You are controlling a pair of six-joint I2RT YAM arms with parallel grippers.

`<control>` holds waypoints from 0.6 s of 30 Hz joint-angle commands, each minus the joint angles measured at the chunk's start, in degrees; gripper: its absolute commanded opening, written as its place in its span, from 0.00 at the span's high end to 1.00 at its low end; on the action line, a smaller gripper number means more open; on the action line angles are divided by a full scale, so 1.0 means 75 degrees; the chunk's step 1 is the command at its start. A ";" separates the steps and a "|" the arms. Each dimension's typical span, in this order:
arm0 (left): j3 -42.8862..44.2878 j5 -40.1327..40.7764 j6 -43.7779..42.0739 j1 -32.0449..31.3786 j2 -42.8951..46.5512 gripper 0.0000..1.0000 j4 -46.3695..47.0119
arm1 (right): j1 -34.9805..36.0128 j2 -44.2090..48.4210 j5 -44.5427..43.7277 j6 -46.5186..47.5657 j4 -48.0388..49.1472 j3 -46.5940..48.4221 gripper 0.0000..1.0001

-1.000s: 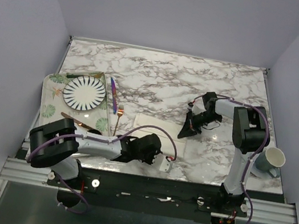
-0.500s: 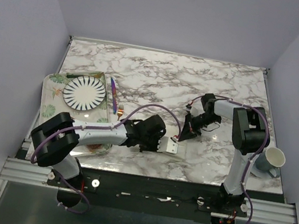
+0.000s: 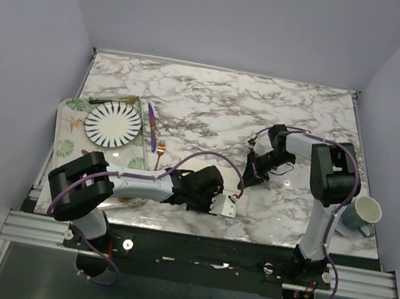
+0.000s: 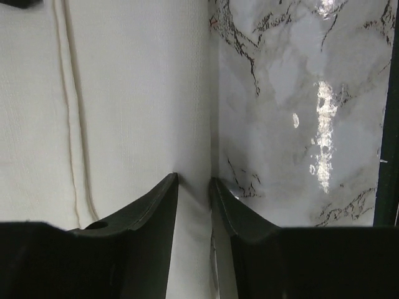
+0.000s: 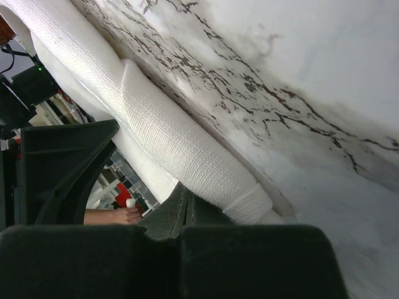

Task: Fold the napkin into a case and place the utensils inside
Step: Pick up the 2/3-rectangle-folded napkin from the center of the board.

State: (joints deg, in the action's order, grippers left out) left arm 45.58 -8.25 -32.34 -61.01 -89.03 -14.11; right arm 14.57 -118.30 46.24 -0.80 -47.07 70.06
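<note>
Reaching along the near edge of the white-and-grey marble tabletop (image 4: 293,112), the left fingers (image 4: 163,200) stand a narrow gap apart, astride one straight edge of the soft cream cloth napkin (image 4: 124,93). The cloth runs between the tips, and neither tip visibly presses it. The napkin lies on the tabletop's middle, ahead of the arm bases, with a stitched seam running along it. A grey-green mug (image 3: 360,214) sits at the right edge. Just beyond the left fingers, the right fingers (image 5: 169,218) are closed together on the napkin's border, holding it up off the marble in a rolled fold. Further left, a copper-gold fork (image 3: 159,155) and a slim purple-blue utensil (image 3: 151,125) lie by the right side of a leaf-patterned tray (image 3: 68,126) carrying a white plate with black radial stripes (image 3: 114,123).
</note>
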 commanded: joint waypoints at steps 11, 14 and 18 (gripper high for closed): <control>0.0765 -0.0772 -0.0130 -0.0057 -0.0610 1.00 -0.1281 | 0.0073 -0.0375 -0.1407 0.0692 0.0006 0.0069 0.99; 0.1292 -0.1792 0.0104 0.0236 -0.0551 1.00 -0.1938 | 0.0085 -0.0281 -0.1431 0.0809 0.0006 -0.0002 0.99; 0.2111 -0.2870 0.0374 0.0892 -0.0796 1.00 -0.2571 | 0.0097 -0.0164 -0.1419 0.0926 -0.0005 -0.0119 0.99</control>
State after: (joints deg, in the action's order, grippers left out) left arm 55.96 -17.67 -32.60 -58.39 -93.19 -25.28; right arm 14.94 -118.50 45.32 1.83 -48.99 70.98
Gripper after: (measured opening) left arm 0.012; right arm 0.012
